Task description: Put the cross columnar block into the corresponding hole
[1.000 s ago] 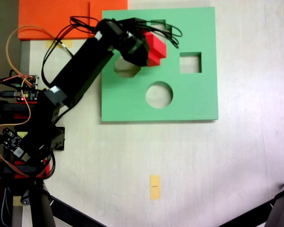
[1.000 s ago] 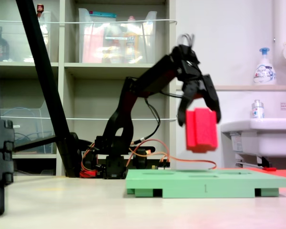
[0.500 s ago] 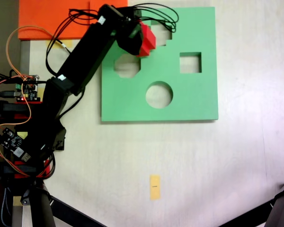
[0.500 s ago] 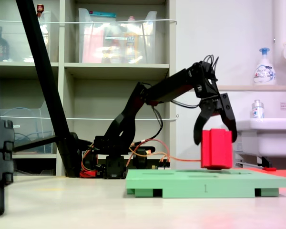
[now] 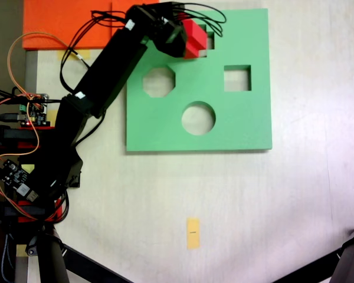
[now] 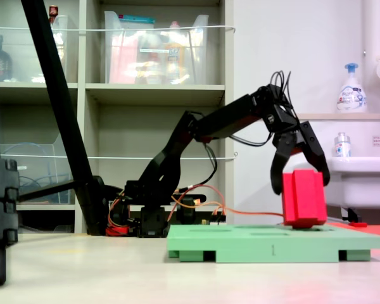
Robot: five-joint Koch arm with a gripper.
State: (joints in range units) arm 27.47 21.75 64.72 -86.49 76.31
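Note:
The cross columnar block [image 5: 194,38] is bright red and slightly tilted. My gripper [image 5: 187,39] is shut on it near the far edge of the green foam board [image 5: 242,127]. From the side, the cross columnar block [image 6: 303,198] has its lower end at the board's top surface [image 6: 253,235], with the gripper [image 6: 302,185] clamping its upper part. The corresponding hole [image 5: 210,42] shows as a pale notch just right of the block, and the block and gripper hide most of it.
The board also has an octagonal cutout [image 5: 159,81], a square one [image 5: 237,78] and a round one [image 5: 198,118]. An orange foam sheet [image 5: 71,23] lies at the top left. Electronics and wires [image 5: 23,118] sit on the left, and a yellow tag [image 5: 192,233] lies on the table.
The gripper carried the red block from high above the board down to its surface. It also moved toward the board's far edge, rightward in the side view.

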